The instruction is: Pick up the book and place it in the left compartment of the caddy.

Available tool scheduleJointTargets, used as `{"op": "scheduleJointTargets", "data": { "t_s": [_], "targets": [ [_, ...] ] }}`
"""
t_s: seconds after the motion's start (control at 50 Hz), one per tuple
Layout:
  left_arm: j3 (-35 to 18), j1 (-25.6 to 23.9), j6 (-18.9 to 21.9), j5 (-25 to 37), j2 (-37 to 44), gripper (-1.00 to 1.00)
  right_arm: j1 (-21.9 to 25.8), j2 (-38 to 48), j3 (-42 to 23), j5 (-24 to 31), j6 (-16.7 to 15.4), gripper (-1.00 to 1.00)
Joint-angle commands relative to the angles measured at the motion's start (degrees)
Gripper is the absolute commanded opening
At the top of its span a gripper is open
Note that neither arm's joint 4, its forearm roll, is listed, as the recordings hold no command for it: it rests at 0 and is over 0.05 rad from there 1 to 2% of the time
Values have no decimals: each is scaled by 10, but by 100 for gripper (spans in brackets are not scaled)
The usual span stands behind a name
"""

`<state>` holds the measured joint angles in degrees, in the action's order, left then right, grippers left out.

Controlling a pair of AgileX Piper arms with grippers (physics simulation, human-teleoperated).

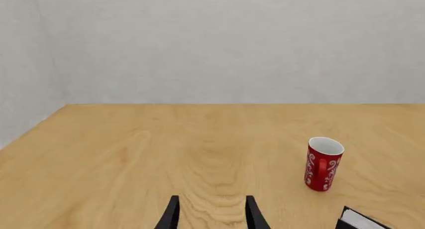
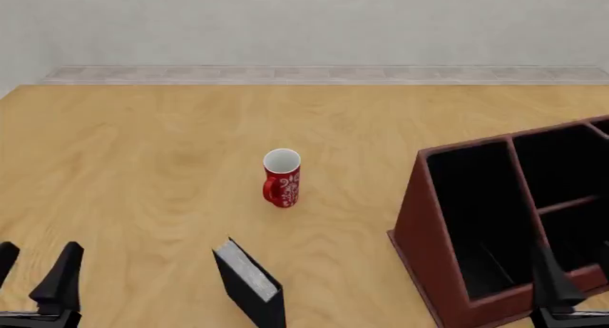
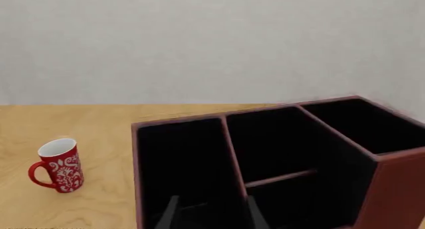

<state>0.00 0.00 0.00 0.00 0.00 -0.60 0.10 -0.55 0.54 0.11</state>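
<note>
Left gripper [image 2: 33,274] sits low at the near left edge of the table [image 2: 142,164], its 2 fingers spread with bare wood between them, holding nothing. Right gripper [image 3: 209,214] is parted too, nothing between its fingers, aimed straight into the caddy [image 2: 418,228] from the near side.

Out from the left gripper, toward the middle: there's the book [image 2: 249,282], standing on edge at the near side of the table, black covers and pale page block [image 2: 245,269] facing up, well apart from both grippers. Beyond it, the red mug [image 2: 282,178] stands upright, clear of the book. To the right sits the caddy, and its left compartment [image 2: 471,214] is the tall, deep black slot nearest the book, with nothing visible in it.

Nothing picked up yet, so the approach is the job at hand.

Handling call: a hardcover like this should be stiff and fairly weighty, and those plain covers look smooth, maybe slippery. Standing on edge, it could topple at a nudge. Best bet looks like pinching across both covers near the top edge, squarely, so the pages stay shut.
</note>
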Motion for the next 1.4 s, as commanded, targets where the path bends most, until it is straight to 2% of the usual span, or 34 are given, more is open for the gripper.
{"op": "scheduleJointTargets", "data": {
  "t_s": [0.02, 0.26, 0.42, 0.6, 0.68, 0.76, 0.94, 1.2, 1.32, 1.34, 1.38, 1.4],
  "targets": [
    [0, 0, 0, 0, 0, 100, 8, 0, 3, -3, 1, 100],
    [0, 0, 0, 0, 0, 100, 32, -1, 5, -1, -3, 100],
    [0, 0, 0, 0, 0, 100, 74, -1, 5, -10, -2, 100],
    [0, 0, 0, 0, 0, 100, 106, -1, 5, -9, -9, 100],
    [0, 0, 0, 0, 0, 100, 142, -1, 5, -8, -16, 100],
    [0, 0, 0, 0, 0, 100, 154, -1, 5, -7, -20, 100],
    [0, 0, 0, 0, 0, 100, 201, -1, 5, -16, -11, 100],
    [0, 0, 0, 0, 0, 100, 228, -1, 5, -5, -17, 100],
    [0, 0, 0, 0, 0, 100, 265, -1, 5, -3, -18, 100],
    [0, 0, 0, 0, 0, 100, 270, -1, 5, -3, -15, 100],
    [0, 0, 0, 0, 0, 100, 295, -1, 5, -12, 10, 100],
    [0, 0, 0, 0, 0, 100, 297, -1, 4, -11, 10, 100]
  ]
}}
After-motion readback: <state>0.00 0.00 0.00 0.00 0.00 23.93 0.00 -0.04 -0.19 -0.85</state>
